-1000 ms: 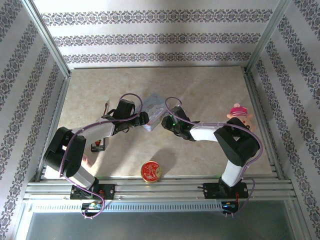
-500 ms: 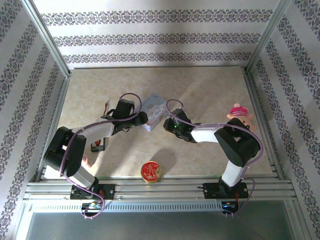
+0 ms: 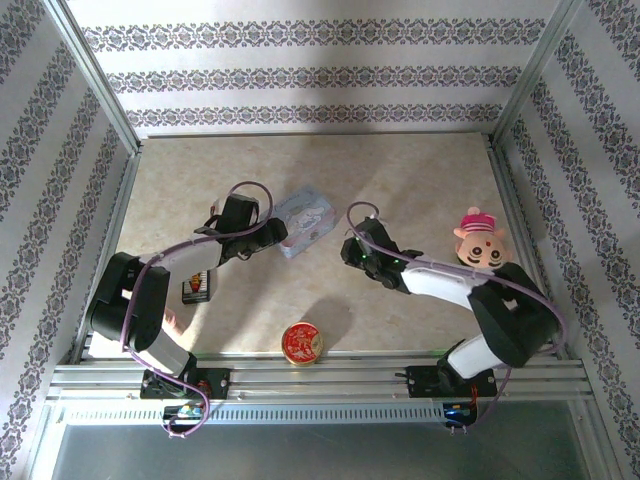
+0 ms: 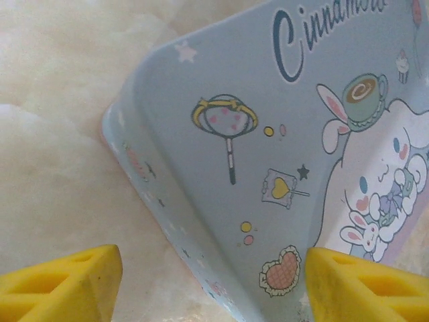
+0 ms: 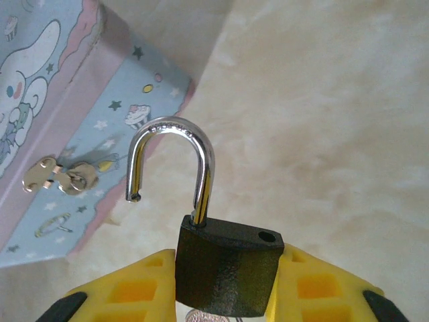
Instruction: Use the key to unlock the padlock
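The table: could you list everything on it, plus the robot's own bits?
box: one, pastel blue with a cartoon rabbit, mid-table between the arms
clasp: one, brass-coloured, on the box's side
padlock: one, black body, silver shackle open, beside the box
tin: one, round, red and gold, near edge of the table
toy: one, tan face with pink hat, right side
small item: one, dark and red, left side, too small to identify
table: one, beige marbled
left fingers: two, yellow, open at the box's corner
right fingers: two, yellow, shut on the padlock
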Action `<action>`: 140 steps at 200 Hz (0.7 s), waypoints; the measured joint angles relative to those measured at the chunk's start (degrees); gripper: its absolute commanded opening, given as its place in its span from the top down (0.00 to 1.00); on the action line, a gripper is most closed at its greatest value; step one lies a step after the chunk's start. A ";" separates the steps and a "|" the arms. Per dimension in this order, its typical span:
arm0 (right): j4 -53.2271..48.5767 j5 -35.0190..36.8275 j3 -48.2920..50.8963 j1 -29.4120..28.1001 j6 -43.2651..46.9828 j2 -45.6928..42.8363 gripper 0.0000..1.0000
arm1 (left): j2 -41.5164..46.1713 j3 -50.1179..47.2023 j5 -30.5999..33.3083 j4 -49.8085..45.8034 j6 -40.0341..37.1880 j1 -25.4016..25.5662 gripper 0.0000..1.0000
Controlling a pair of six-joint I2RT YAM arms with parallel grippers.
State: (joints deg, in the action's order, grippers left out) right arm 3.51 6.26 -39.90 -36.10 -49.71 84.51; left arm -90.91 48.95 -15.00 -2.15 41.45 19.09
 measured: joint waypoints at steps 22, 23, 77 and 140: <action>-7.41 2.40 0.07 0.74 2.43 -5.86 0.98 | 0.00 0.02 0.02 -0.55 0.59 -0.39 0.19; -7.91 2.49 0.07 0.81 2.49 -6.23 0.98 | 0.00 0.04 0.04 -0.59 0.66 -0.39 0.19; -24.46 4.94 -0.48 8.55 9.20 -13.81 0.96 | 1.44 0.04 -0.07 -2.25 1.31 -0.48 0.10; -38.07 5.95 -10.99 12.00 19.26 -3.13 0.94 | 3.65 0.04 -1.33 -3.08 1.99 -0.48 0.05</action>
State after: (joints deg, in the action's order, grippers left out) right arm -34.57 12.21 -50.89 -24.10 -30.46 81.38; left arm -87.26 48.99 -16.34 -5.23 43.44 18.61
